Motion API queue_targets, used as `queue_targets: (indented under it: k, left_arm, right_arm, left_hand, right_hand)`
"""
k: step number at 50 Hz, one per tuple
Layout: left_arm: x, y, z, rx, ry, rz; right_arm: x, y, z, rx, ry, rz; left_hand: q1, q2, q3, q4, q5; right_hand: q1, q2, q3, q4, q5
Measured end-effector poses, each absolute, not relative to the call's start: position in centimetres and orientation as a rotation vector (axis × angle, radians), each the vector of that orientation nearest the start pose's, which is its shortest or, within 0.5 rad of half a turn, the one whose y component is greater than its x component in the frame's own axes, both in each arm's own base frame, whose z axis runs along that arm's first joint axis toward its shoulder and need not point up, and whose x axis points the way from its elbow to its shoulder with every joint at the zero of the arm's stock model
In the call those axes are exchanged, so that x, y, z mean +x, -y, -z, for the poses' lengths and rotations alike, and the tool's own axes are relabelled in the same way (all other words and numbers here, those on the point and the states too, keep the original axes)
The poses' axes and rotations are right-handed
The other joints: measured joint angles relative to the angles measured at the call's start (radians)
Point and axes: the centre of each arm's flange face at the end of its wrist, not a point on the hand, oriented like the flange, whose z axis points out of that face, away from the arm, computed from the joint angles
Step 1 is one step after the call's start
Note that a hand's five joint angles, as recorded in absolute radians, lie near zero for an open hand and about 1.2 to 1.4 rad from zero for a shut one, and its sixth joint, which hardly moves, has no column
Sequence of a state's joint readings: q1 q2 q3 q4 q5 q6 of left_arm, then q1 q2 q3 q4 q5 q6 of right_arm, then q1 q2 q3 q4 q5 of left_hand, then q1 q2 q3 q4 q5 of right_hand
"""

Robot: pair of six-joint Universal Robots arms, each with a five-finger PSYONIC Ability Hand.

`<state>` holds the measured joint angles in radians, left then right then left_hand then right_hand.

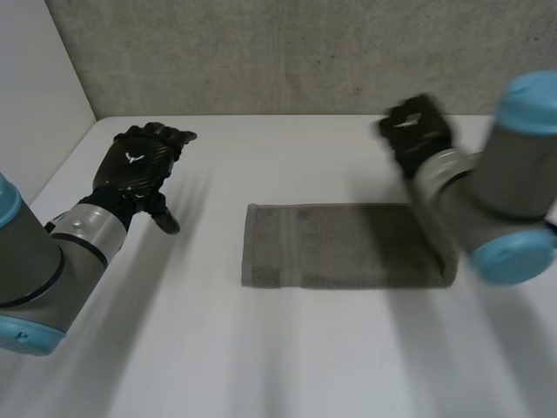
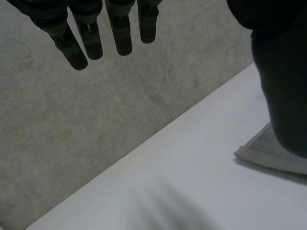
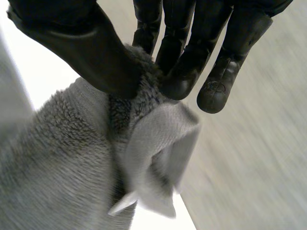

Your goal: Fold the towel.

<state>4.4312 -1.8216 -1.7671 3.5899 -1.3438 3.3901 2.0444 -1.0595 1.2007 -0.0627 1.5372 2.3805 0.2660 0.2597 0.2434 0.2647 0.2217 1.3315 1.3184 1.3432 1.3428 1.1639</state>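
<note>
- White table (image 1: 287, 366): broad and bare around the work, with plenty of room to fold.
- Grey towel (image 1: 339, 248): lies mid-table as a long flat strip, its right end running up under the right arm. It looks soft, fluffy, light and floppy. It'll likely sag wherever it's unsupported, so corners or an edge are the places to take it.
- Right hand (image 1: 416, 131): raised over the towel's right end, thumb and fingers (image 3: 182, 72) pinched on a bunched bit of towel edge.
- Left hand (image 1: 139, 170): well apart from the towel, off to its left, fingers straight and relaxed, holding nothing. A left-end corner looks like its natural grab.
</note>
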Motion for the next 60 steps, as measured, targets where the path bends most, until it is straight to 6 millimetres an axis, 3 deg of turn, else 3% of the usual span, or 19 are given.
queue_targets:
  k: [4,7,10,11,16,18,21,26,30,33,39,46,56,60]
  left_arm:
    - [-24.8,28.2,-21.1,0.899,-2.191,2.356]
    - [-25.2,27.9,-21.0,0.92,-2.194,2.36]
    - [-25.6,27.6,-20.8,0.938,-2.199,2.361]
    - [-25.7,27.6,-20.8,0.941,-2.2,2.361]
    - [-26.4,27.1,-20.5,0.976,-2.211,2.362]
    - [-26.6,27.0,-20.4,0.987,-2.212,2.365]
    - [-27.1,26.8,-20.5,1.003,-2.207,2.375]
    - [-27.8,26.5,-21.1,1.012,-2.184,2.404]
    - [-28.5,26.1,-21.5,1.015,-2.166,2.426]
    - [-28.9,25.7,-21.7,1.023,-2.161,2.435]
    - [-29.7,24.9,-21.3,1.057,-2.173,2.433]
    - [-30.4,24.3,-20.3,1.1,-2.206,2.407]
    - [-30.7,24.0,-19.3,1.128,-2.239,2.375]
    - [-30.8,24.0,-19.1,1.131,-2.245,2.369]
  right_arm:
    - [36.1,25.2,-22.3,-1.569,-1.773,2.129]
    - [38.5,22.2,-19.7,-1.662,-1.693,2.033]
    - [39.7,20.4,-17.3,-1.741,-1.661,1.956]
    - [39.9,20.2,-16.9,-1.756,-1.658,1.943]
    - [40.3,19.4,-14.5,-1.831,-1.666,1.875]
    - [40.2,19.5,-14.4,-1.827,-1.675,1.871]
    - [39.7,19.8,-15.5,-1.77,-1.698,1.888]
    - [38.0,20.6,-19.3,-1.558,-1.754,1.937]
    - [35.4,21.8,-21.4,-1.379,-1.842,1.948]
    - [33.1,22.7,-21.6,-1.299,-1.93,1.931]
    - [28.5,24.5,-19.5,-1.245,-2.117,1.849]
    - [24.9,25.8,-16.5,-1.247,-2.244,1.75]
    - [23.5,27.1,-13.7,-1.231,-2.289,1.712]
    - [23.6,27.5,-12.5,-1.232,-2.299,1.699]
  left_hand:
    - [0.0,0.0,0.0,0.0,0.0]
    - [0.0,0.0,0.0,0.0,0.0]
    - [0.0,0.0,0.0,0.0,0.0]
    - [0.0,0.0,0.0,0.0,0.0]
    - [0.0,0.0,0.0,0.0,0.0]
    - [0.0,0.0,0.0,0.0,0.0]
    - [0.0,0.0,0.0,0.0,0.0]
    - [0.0,0.0,0.0,0.0,0.0]
    - [0.0,0.0,0.0,0.0,0.0]
    - [0.0,0.0,0.0,0.0,0.0]
    - [0.0,0.0,0.0,0.0,0.0]
    - [0.0,0.0,0.0,0.0,0.0]
    - [0.0,0.0,0.0,0.0,0.0]
    - [0.0,0.0,0.0,0.0,0.0]
  right_hand:
    - [0.0,0.0,0.0,0.0,0.0]
    - [0.0,0.0,0.0,0.0,0.0]
    - [-0.073,-0.062,-0.072,-0.074,-0.07]
    - [-0.145,-0.134,-0.134,-0.139,-0.136]
    - [-0.914,-0.862,-0.88,-0.9,-0.927]
    - [-1.041,-1.0,-1.034,-1.047,-1.062]
    - [-1.095,-1.07,-1.092,-1.084,-1.102]
    - [-1.098,-1.07,-1.092,-1.084,-1.102]
    - [-1.1,-1.07,-1.092,-1.084,-1.102]
    - [-1.101,-1.07,-1.092,-1.084,-1.102]
    - [-1.08,-1.061,-1.085,-1.078,-1.091]
    - [-0.927,-0.925,-0.946,-0.937,-0.918]
    - [-0.76,-0.749,-0.777,-0.776,-0.764]
    - [-0.522,-0.507,-0.546,-0.544,-0.537]
